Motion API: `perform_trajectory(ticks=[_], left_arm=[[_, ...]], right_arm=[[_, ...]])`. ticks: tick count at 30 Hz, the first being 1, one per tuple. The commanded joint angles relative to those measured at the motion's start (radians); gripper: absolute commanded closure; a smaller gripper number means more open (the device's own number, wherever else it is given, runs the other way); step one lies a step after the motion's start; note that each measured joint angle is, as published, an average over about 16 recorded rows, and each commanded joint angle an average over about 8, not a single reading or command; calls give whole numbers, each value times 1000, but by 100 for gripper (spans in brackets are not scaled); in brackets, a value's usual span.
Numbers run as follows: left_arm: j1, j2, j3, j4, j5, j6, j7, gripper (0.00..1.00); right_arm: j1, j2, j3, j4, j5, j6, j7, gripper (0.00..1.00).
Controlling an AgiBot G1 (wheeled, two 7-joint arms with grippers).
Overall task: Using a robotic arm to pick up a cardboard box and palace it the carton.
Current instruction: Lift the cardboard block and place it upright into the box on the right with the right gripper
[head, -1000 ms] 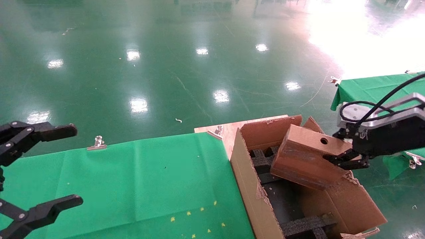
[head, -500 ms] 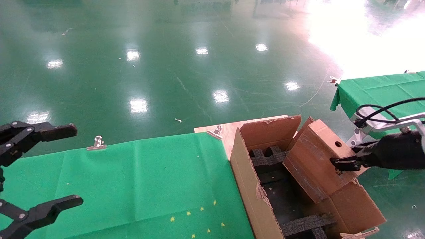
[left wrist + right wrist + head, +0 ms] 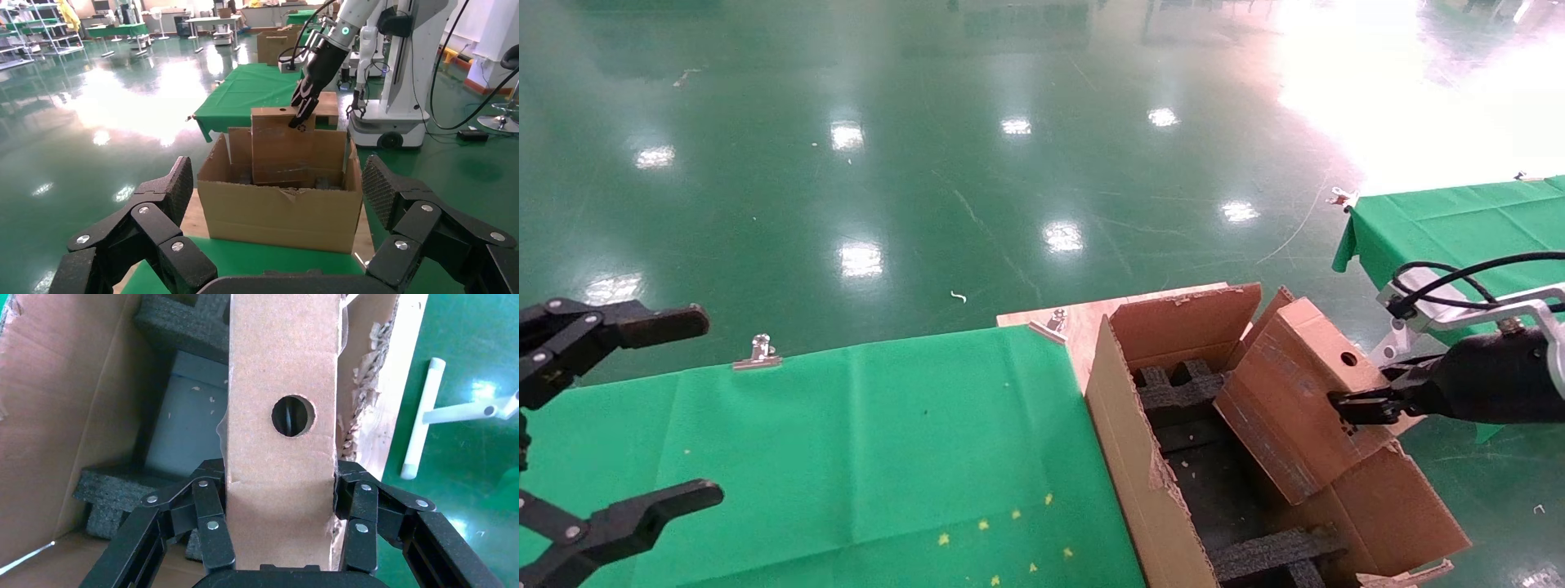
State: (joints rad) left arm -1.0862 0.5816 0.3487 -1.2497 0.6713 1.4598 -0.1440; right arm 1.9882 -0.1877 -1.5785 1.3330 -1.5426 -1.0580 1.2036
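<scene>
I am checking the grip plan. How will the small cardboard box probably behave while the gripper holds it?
The cardboard box looks stiff: its flat faces show no buckling where the right gripper clamps both sides. It is probably light, since it hangs tilted over the carton from one end. Held so far off-centre, it may pivot.

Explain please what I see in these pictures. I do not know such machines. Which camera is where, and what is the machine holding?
This is a two-armed robot. One picture comes from its head, looking down; the other two come from cameras on its wrists. The right gripper is shut on a small cardboard box, holding it tilted over a big open carton with black foam inside. The carton stands on the bare wooden end of a table with green cloth. The left gripper is open and idle over that cloth.
</scene>
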Motion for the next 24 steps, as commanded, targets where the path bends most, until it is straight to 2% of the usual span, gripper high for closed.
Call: perform_trajectory(ticks=[1,8,15,24], left_arm=[[0,0,0,0,0,0,0,0],[0,0,0,0,0,0,0,0],[0,0,0,0,0,0,0,0],[0,0,0,0,0,0,0,0]], right_arm=[[-3,-3,-1,-6,2,4,7,100],[-37,-23,-32,12,-94,55,172,100],[-62,-57,-56,21,-189,73,348,100],[-93,-99,-77,24,-257,99,475,100]])
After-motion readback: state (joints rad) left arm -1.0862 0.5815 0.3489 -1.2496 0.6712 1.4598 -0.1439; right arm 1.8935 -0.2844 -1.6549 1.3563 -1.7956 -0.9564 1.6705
